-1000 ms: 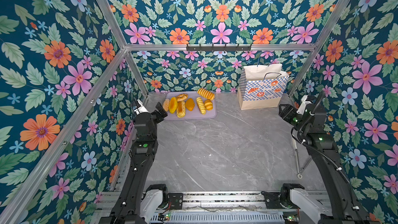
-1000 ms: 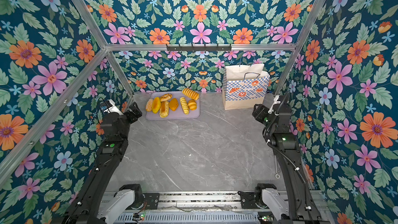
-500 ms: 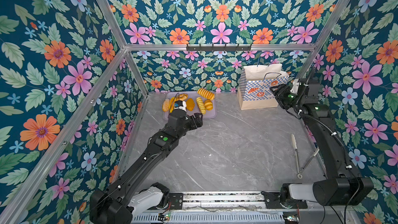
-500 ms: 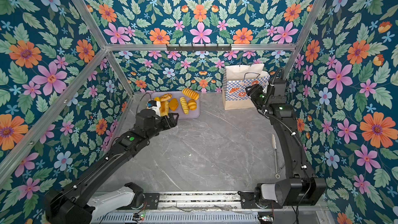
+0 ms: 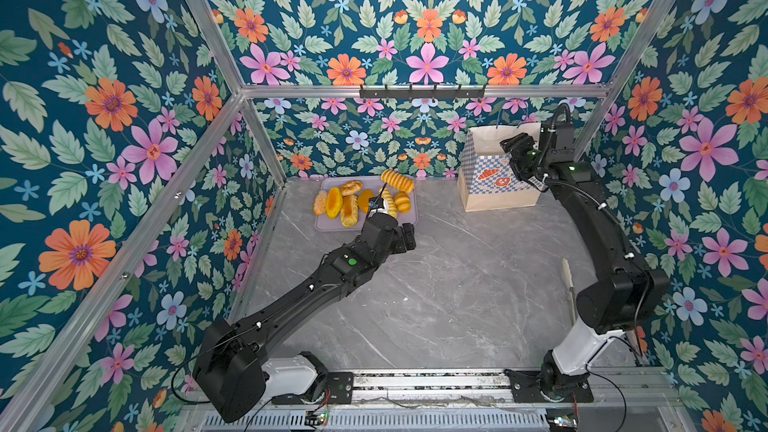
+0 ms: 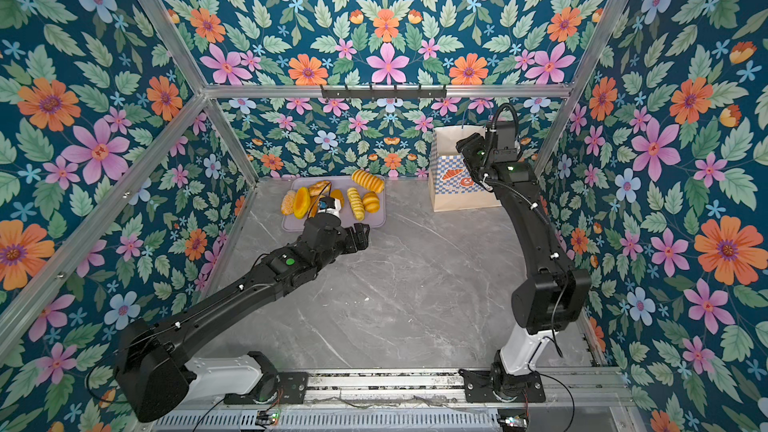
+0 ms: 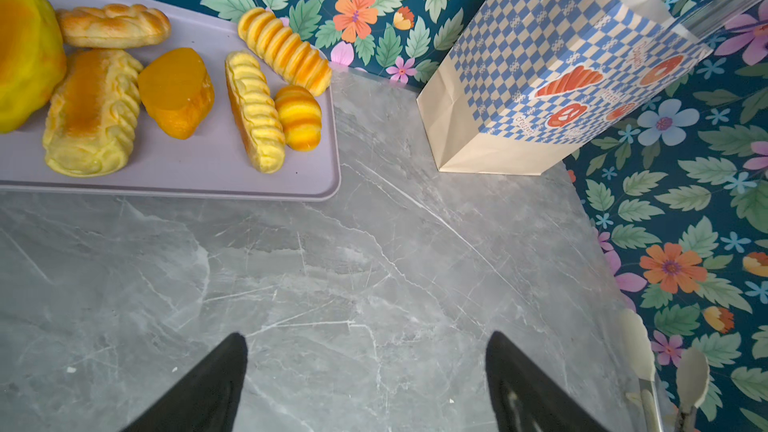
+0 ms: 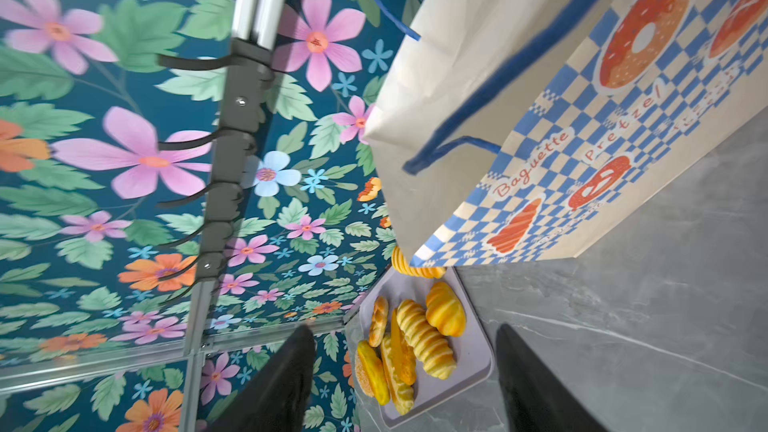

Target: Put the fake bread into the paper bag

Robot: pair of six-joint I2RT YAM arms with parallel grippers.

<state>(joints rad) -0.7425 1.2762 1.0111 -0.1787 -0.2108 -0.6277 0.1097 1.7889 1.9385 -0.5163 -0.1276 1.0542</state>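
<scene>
Several pieces of glossy yellow and orange fake bread (image 5: 361, 201) (image 6: 332, 201) (image 7: 253, 110) (image 8: 419, 338) lie on a lilac tray (image 5: 324, 224) (image 7: 199, 160) at the back left. The paper bag (image 5: 494, 189) (image 6: 451, 197) (image 7: 540, 76) (image 8: 540, 118) stands upright at the back right, with blue checks and blue cord handles. My left gripper (image 5: 405, 236) (image 6: 359, 236) (image 7: 366, 338) is open and empty over bare table, just off the tray's front right corner. My right gripper (image 5: 513, 147) (image 6: 465, 147) (image 8: 405, 330) hangs open and empty high beside the bag's front face.
Pale tongs (image 5: 567, 280) (image 7: 685, 371) lie on the grey marble table by the right wall. A black hook rail (image 5: 422, 91) (image 8: 224, 151) runs along the back wall. Floral walls close in the left, back and right sides.
The left arm has swung out from the left wall to the tray, then a little right of it. The right arm has reached from the right wall up to the bag.
</scene>
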